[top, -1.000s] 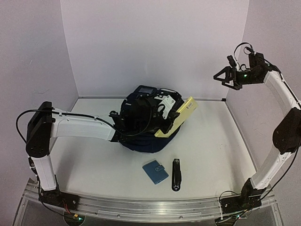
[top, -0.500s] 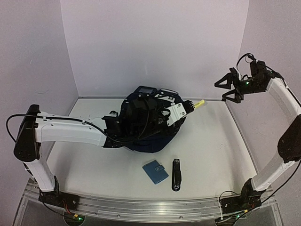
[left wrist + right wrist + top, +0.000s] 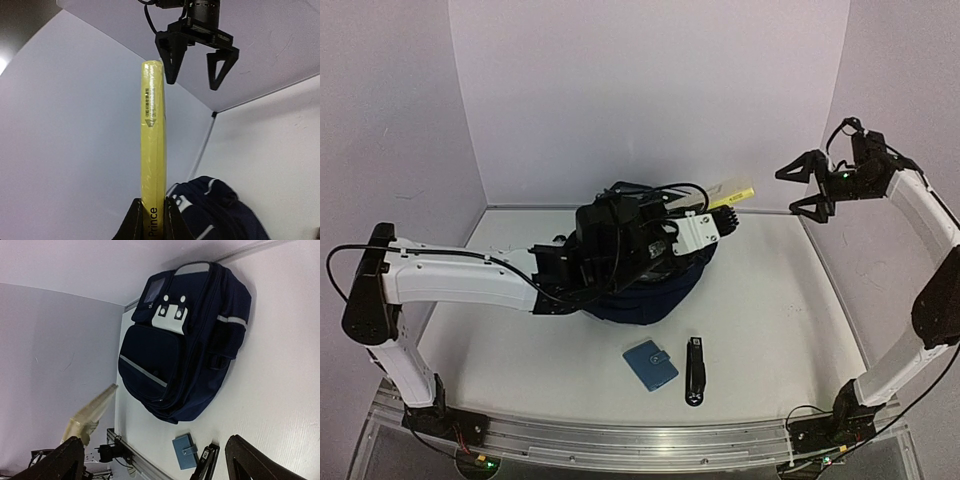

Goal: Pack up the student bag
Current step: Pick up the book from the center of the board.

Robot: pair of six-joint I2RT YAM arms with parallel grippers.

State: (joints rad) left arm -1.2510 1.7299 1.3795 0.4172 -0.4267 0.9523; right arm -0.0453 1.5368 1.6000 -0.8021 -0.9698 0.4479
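**Yellow book gripped over the bag**

Top view: left gripper [image 3: 722,217] clenched on a thin yellow paperback book [image 3: 733,192], above the dark navy fabric backpack [image 3: 650,298], which lies mid-table toward the rear wall. Right gripper [image 3: 807,188] splayed, raised, holding nothing.

Left wrist: fingers [image 3: 131,223] pinch the book's spine.

Right wrist: backpack flat on the white table [image 3: 280,365], front pocket up.

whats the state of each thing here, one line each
left claw: shut on book
book: clamped in left claw, off the table
right claw: open, empty, in the air
bag: lying front up on table, no opening visible
wallet: snapped shut, on table
stapler: closed, on table beside wallet
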